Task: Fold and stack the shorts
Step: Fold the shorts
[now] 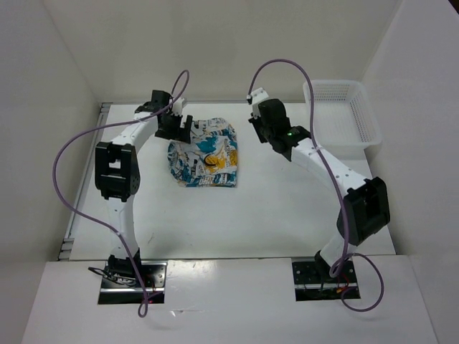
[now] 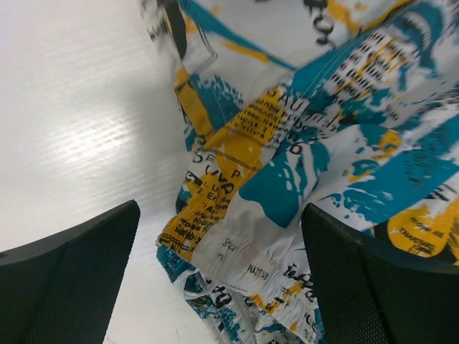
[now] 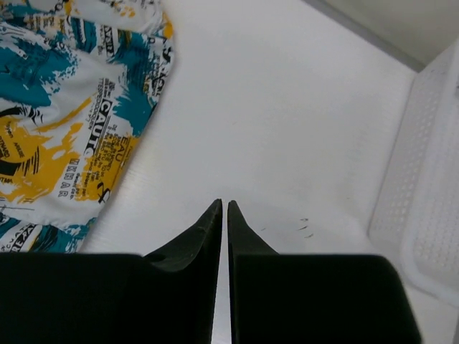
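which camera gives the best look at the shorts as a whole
The top external view: the shorts show almost whole there, a compact bundle with its upper-left edge partly hidden by the left gripper. The left wrist view gives only a cropped close-up of the wrinkled print. The right wrist view catches just one edge of them at its left side.

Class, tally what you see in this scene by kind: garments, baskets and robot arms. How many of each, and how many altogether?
Shorts: 1
White basket: 1
Robot arms: 2, the left arm and the right arm
Total: 4
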Controlling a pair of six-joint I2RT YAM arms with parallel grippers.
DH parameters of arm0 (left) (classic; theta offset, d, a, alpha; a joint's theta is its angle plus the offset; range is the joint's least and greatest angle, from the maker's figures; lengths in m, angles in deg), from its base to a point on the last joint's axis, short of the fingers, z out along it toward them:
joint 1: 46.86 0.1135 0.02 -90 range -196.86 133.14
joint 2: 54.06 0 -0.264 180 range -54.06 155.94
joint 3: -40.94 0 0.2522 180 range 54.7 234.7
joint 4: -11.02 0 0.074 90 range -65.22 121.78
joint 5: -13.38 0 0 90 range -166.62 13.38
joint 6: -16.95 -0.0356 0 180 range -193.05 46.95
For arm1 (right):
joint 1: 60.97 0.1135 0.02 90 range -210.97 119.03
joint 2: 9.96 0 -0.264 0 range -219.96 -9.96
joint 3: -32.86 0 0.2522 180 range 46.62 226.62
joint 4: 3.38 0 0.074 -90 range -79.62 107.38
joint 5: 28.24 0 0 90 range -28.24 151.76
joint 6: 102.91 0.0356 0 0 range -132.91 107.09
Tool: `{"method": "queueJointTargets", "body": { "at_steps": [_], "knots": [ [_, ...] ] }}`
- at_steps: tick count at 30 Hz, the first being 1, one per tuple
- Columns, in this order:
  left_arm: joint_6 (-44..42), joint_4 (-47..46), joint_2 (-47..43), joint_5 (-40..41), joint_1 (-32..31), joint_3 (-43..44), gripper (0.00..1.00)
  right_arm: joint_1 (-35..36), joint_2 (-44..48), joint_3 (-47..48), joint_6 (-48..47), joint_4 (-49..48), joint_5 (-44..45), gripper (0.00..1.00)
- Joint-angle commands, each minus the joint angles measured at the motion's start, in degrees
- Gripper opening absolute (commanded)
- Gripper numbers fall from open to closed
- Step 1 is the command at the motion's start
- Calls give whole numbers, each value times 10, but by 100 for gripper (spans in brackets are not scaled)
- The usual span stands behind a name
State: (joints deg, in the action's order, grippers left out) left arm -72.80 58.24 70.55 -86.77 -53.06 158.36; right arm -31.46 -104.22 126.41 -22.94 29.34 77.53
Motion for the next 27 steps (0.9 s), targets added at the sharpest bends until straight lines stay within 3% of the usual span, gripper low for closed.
{"method": "queueJointTargets", "body": {
  "at_steps": [1,2,5,6,9,14,16,20,27],
  "knots": [
    [-3,-31,-71,-4,0,51,100,-17,57,-4,-34,6,4,12],
    [-3,-31,-84,-10,0,58,100,-23,70,-4,-45,16,4,14],
    [-3,-26,-133,-37,21,87,100,-42,100,-22,-75,56,-42,38],
    [-3,-19,-153,-50,47,87,100,-55,108,-28,-83,71,-58,65],
    [-3,-10,-195,-77,96,73,100,-80,149,-60,-90,129,-115,97],
    [-3,-22,-291,-54,219,-39,100,-146,231,-125,-77,176,-154,100],
    [-3,-29,-321,-17,255,-103,100,-146,250,-146,-28,181,-92,100],
    [-3,-40,-409,18,295,-204,100,-146,309,-158,14,194,-37,100],
    [-3,-40,-490,32,316,-328,100,-152,366,-181,43,202,-49,100]
  ]
}}
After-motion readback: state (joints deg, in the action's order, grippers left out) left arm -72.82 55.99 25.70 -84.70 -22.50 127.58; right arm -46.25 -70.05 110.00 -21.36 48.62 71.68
